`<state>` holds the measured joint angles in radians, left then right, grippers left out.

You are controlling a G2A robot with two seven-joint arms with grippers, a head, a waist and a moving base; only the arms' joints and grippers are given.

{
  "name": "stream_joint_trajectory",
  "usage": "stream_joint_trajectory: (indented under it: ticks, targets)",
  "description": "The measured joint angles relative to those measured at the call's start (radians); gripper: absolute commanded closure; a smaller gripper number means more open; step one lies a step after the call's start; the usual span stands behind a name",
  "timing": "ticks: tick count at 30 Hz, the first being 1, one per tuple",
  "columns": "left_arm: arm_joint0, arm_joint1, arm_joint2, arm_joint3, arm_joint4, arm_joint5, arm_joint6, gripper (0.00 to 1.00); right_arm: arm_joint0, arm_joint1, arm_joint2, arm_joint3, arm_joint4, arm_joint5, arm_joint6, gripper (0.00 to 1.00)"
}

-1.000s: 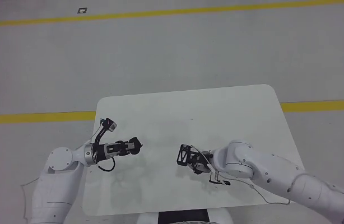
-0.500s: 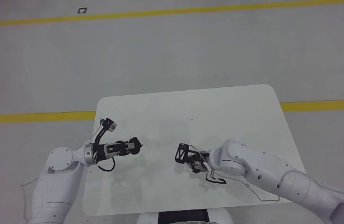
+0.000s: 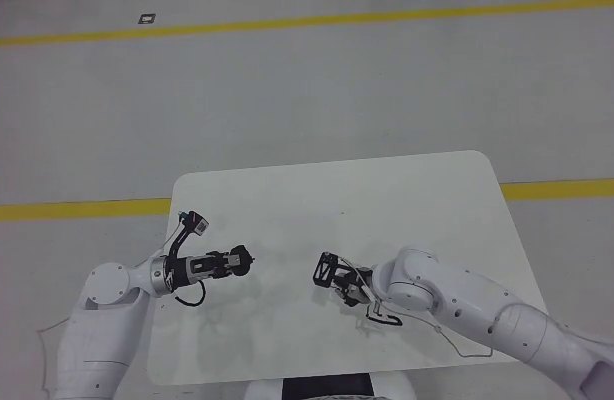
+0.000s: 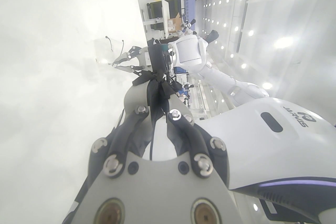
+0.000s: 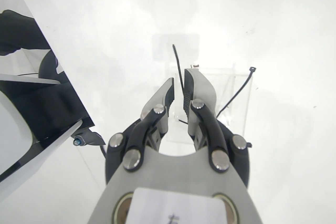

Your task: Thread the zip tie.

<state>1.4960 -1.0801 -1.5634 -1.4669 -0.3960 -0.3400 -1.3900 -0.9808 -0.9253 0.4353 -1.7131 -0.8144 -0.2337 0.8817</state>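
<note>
Your right claw (image 5: 179,77) is partly open around the zip tie (image 5: 176,59) above the worktop (image 3: 417,200); your left claw (image 4: 153,89) sits clenched, well apart

You see the whole table (image 3: 417,190) from high above; wrist cameras sit close behind the left gripper (image 4: 155,79) and right gripper (image 5: 179,77), facing the table's middle.

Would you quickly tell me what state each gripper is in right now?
Left gripper: closed on a black knotted strip; what it is cannot be told.
Right gripper: partly open around the zip tie.
</note>
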Motion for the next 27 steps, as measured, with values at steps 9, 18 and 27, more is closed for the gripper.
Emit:
stream_joint_trajectory:
  ticks: [9, 18, 27]
  targets:
    - [0.0, 0.0, 0.0, 0.0, 0.0, 0.0, 0.0, 1.0, -0.026, 0.001, 0.043, -0.012, -0.013, 0.018, 0.009, 0.84]
    - [0.0, 0.0, 0.0, 0.0, 0.0, 0.0, 0.0, 1.0, -0.081, 0.024, 0.107, -0.056, -0.035, 0.039, 0.035, 0.83]
    - [0.0, 0.0, 0.0, 0.0, 0.0, 0.0, 0.0, 1.0, -0.125, 0.027, 0.143, -0.088, -0.064, 0.115, 0.068, 0.8]
